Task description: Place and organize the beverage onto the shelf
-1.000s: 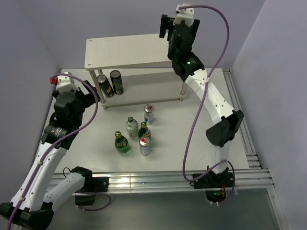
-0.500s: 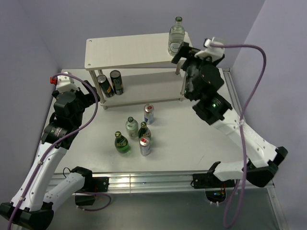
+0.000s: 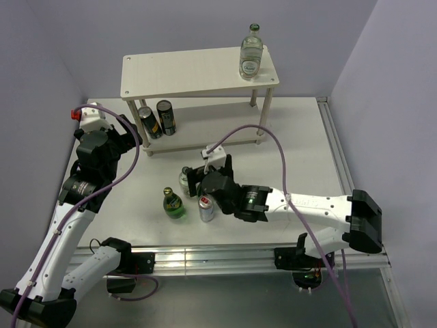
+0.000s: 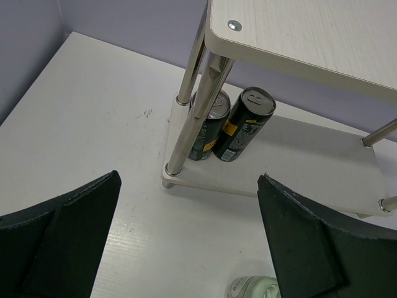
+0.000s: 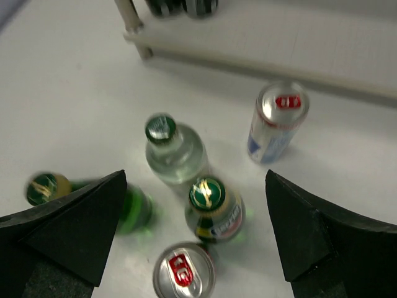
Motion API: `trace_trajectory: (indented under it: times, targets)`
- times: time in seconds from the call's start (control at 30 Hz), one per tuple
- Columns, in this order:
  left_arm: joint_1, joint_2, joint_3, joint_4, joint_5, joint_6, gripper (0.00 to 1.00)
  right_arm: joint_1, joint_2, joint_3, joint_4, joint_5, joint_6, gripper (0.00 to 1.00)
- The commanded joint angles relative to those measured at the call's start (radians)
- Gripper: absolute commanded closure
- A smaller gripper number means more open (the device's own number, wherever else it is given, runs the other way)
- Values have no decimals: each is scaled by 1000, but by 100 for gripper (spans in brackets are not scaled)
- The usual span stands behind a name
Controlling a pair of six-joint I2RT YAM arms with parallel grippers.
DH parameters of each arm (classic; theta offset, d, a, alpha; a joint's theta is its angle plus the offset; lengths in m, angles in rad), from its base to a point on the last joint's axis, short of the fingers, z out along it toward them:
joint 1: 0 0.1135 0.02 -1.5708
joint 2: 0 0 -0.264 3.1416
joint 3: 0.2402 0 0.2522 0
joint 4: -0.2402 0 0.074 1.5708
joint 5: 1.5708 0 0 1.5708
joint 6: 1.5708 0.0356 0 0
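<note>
A: Where's the shelf (image 3: 198,68)?
B: Far side of the table (image 3: 307,157). It has two boards. A clear bottle (image 3: 250,55) stands upright on the top board, right end. Two dark cans (image 4: 245,124) sit side by side on the lower board, left end, just behind a leg (image 4: 192,118).

A: The other drinks?
B: They're bunched on the table in front of the shelf, all upright. The right wrist view is a bit blurred. It shows a second clear bottle (image 5: 173,149) with a green bottle (image 5: 214,211) just beside it. One silver can (image 5: 183,279) is nearest the camera, and the other silver can (image 5: 278,121) stands nearer the shelf. A second green bottle (image 5: 80,195) is off to the left, partly behind a finger.

A: The right gripper (image 5: 195,180)?
B: It hangs over the bunch with its fingers wide apart and nothing held. The arm reaches low across the table.

A: The left gripper (image 4: 189,186)?
B: Its fingers are spread wide too, and it's empty. It sits above the table, facing the shelf's lower left corner.
</note>
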Motion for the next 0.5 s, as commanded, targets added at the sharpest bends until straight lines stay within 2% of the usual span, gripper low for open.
trace_trajectory:
  times: [0.0, 0.33, 0.4, 0.47]
  targets:
    - [6, -10, -2, 28, -8, -12, 1, 22, 2, -31, -26, 0, 156, 1]
    - [6, -11, -3, 30, -11, -10, 1, 20, 147, 11, -64, 57, 207, 3]
    - [6, -10, -3, 30, -11, -10, 1, 22, 170, 11, -63, 55, 215, 6]
    - [6, -8, -3, 30, -10, -10, 1, 20, 184, 8, -61, 62, 227, 14]
